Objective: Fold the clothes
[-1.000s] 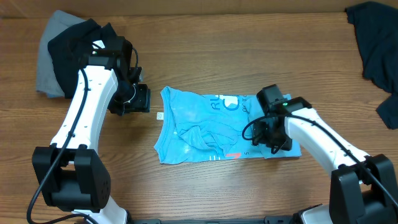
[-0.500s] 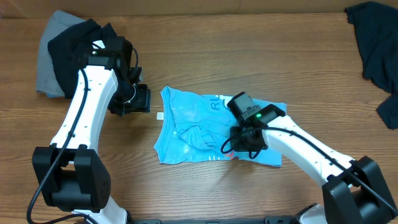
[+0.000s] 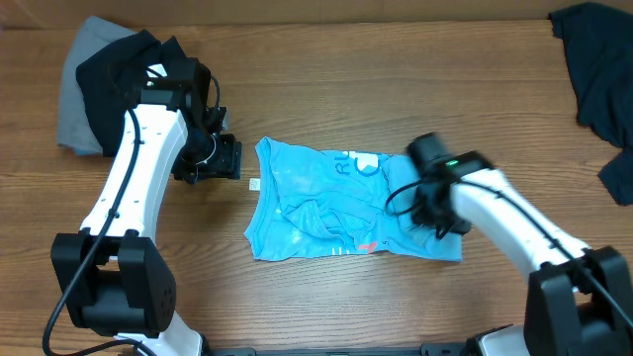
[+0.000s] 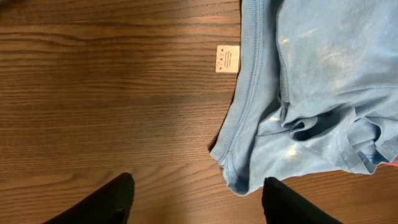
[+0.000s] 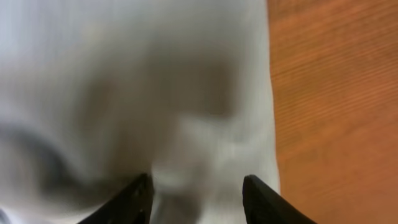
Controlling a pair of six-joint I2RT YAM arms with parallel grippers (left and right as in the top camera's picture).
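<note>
The sky-blue T-shirt [image 3: 326, 203] with blue lettering and a small red mark lies rumpled at the table's middle. My left gripper [image 3: 220, 158] hovers open just left of its collar edge. In the left wrist view the shirt [image 4: 317, 87] and its white tag [image 4: 227, 58] lie ahead of the left gripper [image 4: 199, 208], whose jaws are wide apart over bare wood. My right gripper [image 3: 432, 206] is over the shirt's right part, blurred by motion. In the right wrist view the right gripper [image 5: 196, 202] has its jaws apart just above pale cloth [image 5: 137, 93].
A black garment [image 3: 119, 69] on a grey one [image 3: 74, 109] lies at the back left, behind the left arm. A dark garment [image 3: 598, 69] lies at the back right corner. Bare wood [image 5: 336, 93] shows right of the shirt.
My right gripper swept left over the shirt, then came back to the right. The shirt's right edge shifted with it. The left arm has not moved.
</note>
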